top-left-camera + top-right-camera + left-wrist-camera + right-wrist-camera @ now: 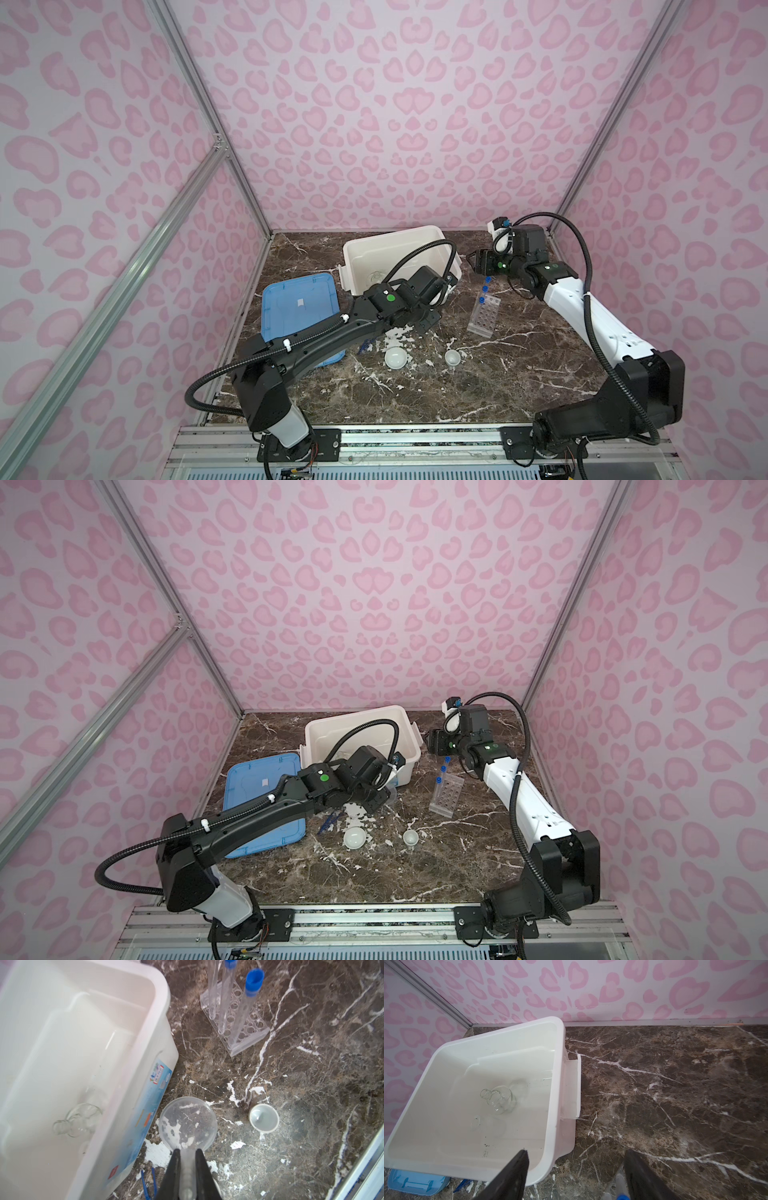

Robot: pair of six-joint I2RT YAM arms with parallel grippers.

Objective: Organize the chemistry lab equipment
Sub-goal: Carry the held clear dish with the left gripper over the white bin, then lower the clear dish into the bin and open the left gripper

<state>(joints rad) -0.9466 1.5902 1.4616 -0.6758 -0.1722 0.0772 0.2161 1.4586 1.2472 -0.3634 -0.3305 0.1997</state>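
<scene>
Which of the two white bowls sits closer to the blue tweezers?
The larger bowl, just beside the tweezers. The smaller bowl sits farther from them, on the side toward the rack.

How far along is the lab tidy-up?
Done: three blue-capped test tubes stand in the rack; two glass flasks lie in the white bin. In hand: left gripper shut on a third clear flask by its neck, beside the bin; right gripper open, empty. Left: that flask, two white bowls and the tweezers, all outside the bin.
</scene>
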